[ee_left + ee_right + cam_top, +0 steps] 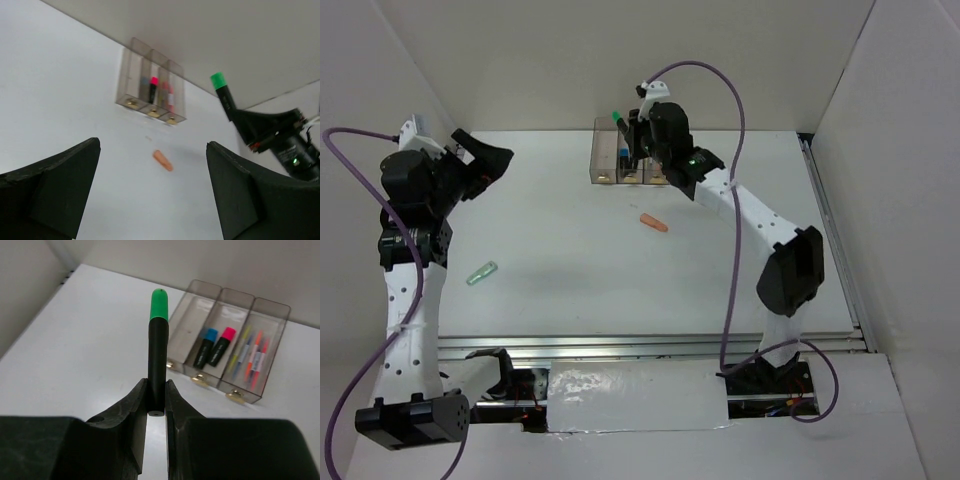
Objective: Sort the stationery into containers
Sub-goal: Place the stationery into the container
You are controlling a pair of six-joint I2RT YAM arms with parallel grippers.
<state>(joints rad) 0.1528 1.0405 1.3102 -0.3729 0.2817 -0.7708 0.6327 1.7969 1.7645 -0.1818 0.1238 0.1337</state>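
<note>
Nearest the arms' bases, on the left of the white table (570, 290), a pale green pen (482, 272) is lying flat and slanted, well apart from everything else. Farther back and right of centre, a short orange pen (654, 223) is lying alone on the table, near the front of the containers but not touching them. At the far left, the left gripper (485, 160) is hanging above the table with its jaws spread wide and nothing between them; its wrist view is looking past both black fingers (55, 185) toward the orange pen and the bins. The right gripper (156, 390) is clamping the lower end of a black marker with a green cap (158, 355), its fingers pressing on both sides of the barrel and the cap pointing away from the wrist. In the top view this gripper is overlapping the middle of the row of bins, with the green cap showing at its left. At the far side, three translucent grey-brown bins (260, 305) are standing joined in a row, each carrying a small brass-coloured knob on its front. The middle bin (239, 295) is holding two black markers side by side, one with a blue cap (211, 334) and one with a pink cap (228, 333). The right bin (272, 307) is holding several thin pens (250, 360) in yellow, orange and pink.
</note>
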